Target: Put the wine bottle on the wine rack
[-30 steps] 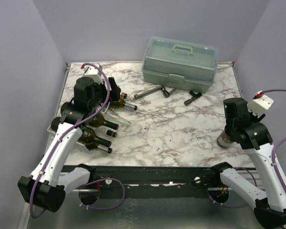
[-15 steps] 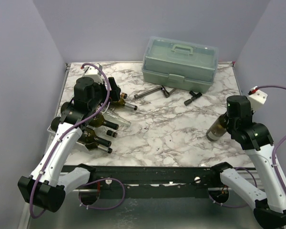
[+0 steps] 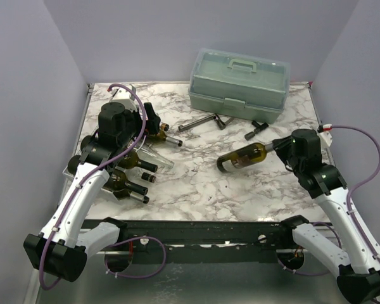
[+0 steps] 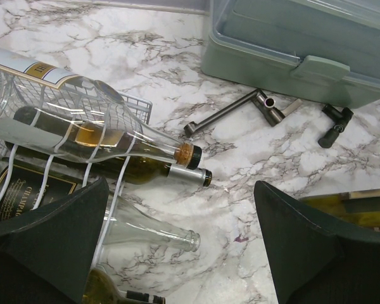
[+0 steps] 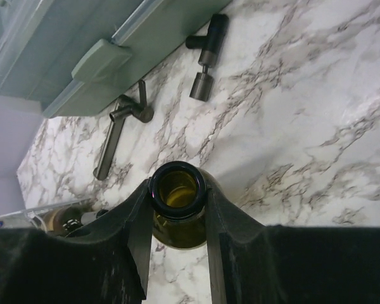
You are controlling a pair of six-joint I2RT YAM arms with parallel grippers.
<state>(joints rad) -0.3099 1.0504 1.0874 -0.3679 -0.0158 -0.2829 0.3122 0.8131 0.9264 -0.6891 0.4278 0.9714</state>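
Both fingers of my right gripper (image 5: 177, 212) pinch the olive glass wine bottle (image 3: 244, 156) by its neck, tilted base-down at mid-table. I'm swinging it left fairly fast; at the white wire rack (image 4: 132, 104), my left gripper (image 4: 183, 240) gapes empty.

We log even, diffuse overhead light, moderately bright. The marble table (image 3: 240, 183) is lit evenly edge to edge; a soft shadow sits beneath the wine bottle (image 3: 244, 156). Wrist views: the left end effector (image 4: 180, 187) and right end effector (image 5: 177, 190) read dark, nearly featureless; small glints on the clear bottle (image 4: 101, 136). Table detail is sharp.
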